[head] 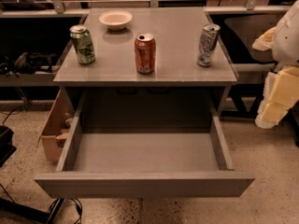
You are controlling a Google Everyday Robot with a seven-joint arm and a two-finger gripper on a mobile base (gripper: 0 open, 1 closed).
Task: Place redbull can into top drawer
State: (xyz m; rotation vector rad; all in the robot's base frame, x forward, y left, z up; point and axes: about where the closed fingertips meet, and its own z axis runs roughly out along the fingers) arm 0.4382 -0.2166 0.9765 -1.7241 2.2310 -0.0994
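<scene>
Camera view puts the top drawer (145, 183) nearest, at 6 o'clock, pulled open. Farther back on the cabinet top (117, 71), the redbull can (207, 45) stands upright at 2 o'clock, close to the right edge. A sideways nudge on approach could knock it off, and taking the red-orange can (145, 53) at 12 would be the wrong pick. At 3 o'clock the gripper (276, 97), probably the cream blocks below the white arm (287, 31), hangs well apart from the can; it is open.
</scene>
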